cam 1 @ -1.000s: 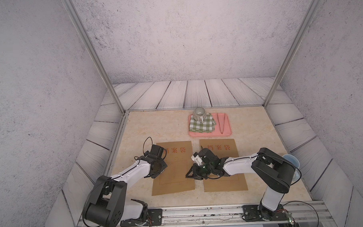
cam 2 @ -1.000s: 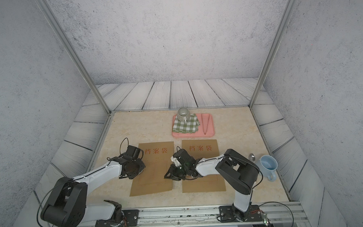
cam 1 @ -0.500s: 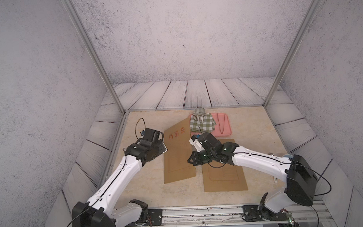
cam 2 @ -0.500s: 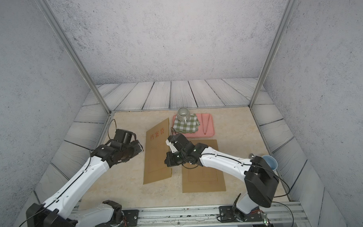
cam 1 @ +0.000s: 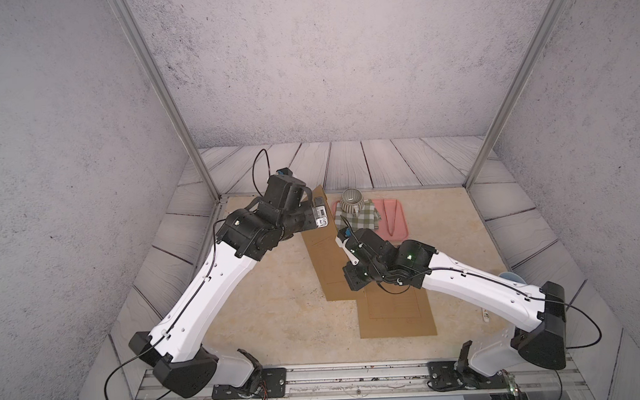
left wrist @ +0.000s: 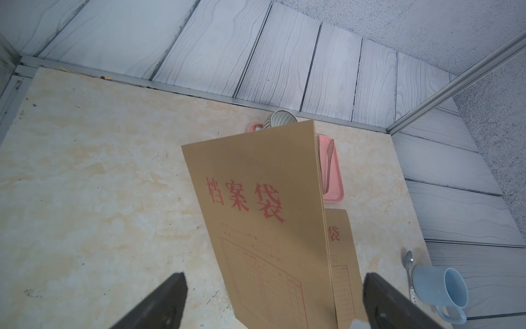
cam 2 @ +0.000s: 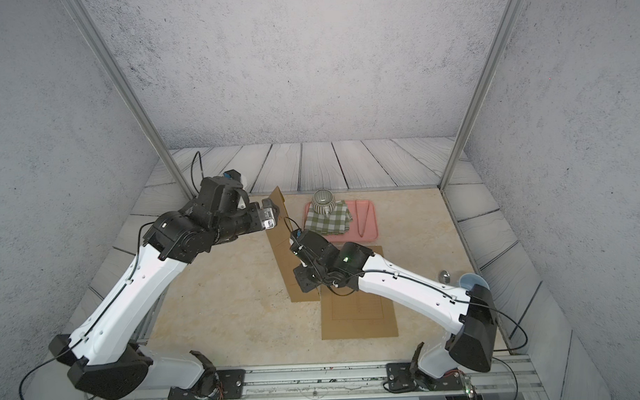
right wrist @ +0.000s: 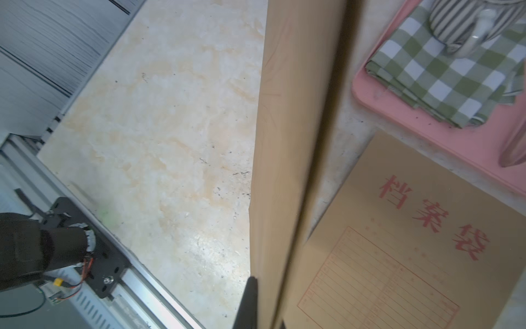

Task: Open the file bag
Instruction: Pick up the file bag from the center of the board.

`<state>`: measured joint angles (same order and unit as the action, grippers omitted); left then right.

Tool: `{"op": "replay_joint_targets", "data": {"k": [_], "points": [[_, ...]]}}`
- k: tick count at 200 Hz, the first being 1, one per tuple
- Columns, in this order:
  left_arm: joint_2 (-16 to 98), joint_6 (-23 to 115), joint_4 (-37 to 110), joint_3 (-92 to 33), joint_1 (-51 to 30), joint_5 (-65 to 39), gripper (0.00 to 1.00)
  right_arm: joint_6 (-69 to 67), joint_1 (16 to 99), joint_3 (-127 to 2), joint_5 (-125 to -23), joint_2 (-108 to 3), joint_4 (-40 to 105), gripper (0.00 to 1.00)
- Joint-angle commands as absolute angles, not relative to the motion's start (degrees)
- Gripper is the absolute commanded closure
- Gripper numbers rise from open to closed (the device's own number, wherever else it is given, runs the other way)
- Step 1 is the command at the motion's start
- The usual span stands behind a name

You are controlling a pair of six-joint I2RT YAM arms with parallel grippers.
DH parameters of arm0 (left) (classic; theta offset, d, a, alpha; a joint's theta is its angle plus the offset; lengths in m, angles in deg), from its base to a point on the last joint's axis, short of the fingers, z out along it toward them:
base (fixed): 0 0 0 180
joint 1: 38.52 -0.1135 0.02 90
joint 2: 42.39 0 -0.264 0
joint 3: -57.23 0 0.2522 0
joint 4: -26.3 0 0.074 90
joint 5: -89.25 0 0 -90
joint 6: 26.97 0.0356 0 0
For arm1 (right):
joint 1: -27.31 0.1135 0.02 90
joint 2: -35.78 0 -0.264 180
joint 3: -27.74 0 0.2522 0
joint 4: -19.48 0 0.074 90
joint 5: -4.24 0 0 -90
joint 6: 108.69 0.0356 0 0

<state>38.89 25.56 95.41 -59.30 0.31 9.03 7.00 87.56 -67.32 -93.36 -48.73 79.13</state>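
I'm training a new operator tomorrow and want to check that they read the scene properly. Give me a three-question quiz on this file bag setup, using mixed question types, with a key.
1. True or false: the left gripper is clamped on the raised file bag.
2. What does the striped mug sit on? A) a checked cloth B) a plate C) a book
3. Short answer: which gripper holds the raised file bag?

Key
1. False. Its jaws stand wide open, apart from the bag.
2. A
3. The right gripper, shut on the bag's edge.
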Motion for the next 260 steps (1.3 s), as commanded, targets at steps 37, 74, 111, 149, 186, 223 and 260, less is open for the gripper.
{"op": "replay_joint_targets", "data": {"k": [37,74,111,149,186,223,260], "points": [[47.33,25.24,102.99,-71.16,1.65,10.95,0.16,4.17,93.15,-72.63,-106.39,-49.27,83.51,1.00],[50.06,24.50,107.29,-74.83,1.65,11.58,0.42,3.56,95.36,-75.08,-110.12,-50.25,84.33,1.00],[49.24,24.27,107.66,-74.58,1.65,11.08,0.56,3.54,96.32,-76.86,-112.11,-51.45,85.00,1.00],[47.98,25.14,106.56,-74.66,1.65,11.47,0.83,3.82,97.79,-77.03,-113.66,-51.46,85.01,0.92],[47.61,26.72,105.56,-74.62,1.56,13.10,1.00,5.25,99.15,-74.08,-114.33,-49.26,85.49,0.48],[44.92,32.78,103.68,-69.99,1.47,16.26,1.00,7.86,99.35,-66.17,-115.32,-37.61,85.08,0.10],[32.84,42.80,90.28,-53.10,0.91,12.24,1.00,2.85,98.05,-56.24,-112.22,-21.47,73.35,0.01]]}}
